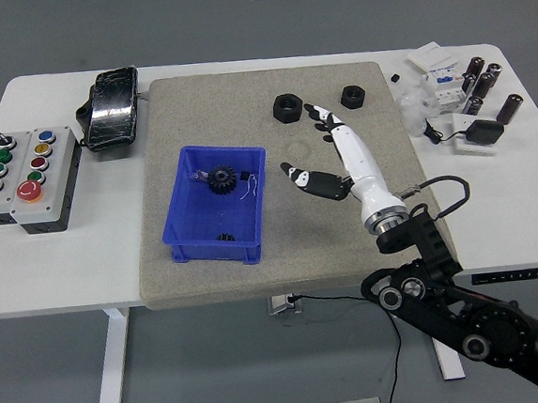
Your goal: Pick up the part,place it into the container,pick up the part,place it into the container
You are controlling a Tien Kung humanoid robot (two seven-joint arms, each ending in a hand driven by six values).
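A blue bin [188, 232] sits on the grey mat at the left. A black gear [220, 178] lies inside it near the far wall, and a small dark part [225, 236] lies near its front wall. Two black nut-like parts rest on the mat's far side: a larger one [287, 107] and a smaller one [352, 95]. My right hand [326, 149] is white with black fingertips, open and empty, over the mat right of the bin, its fingers reaching toward the larger nut. My left hand is out of view.
A button box [24, 176] and a black pouch [110, 106] sit at the table's left. Small boxes, dark cylinders and a cabled adapter [475, 134] crowd the right end.
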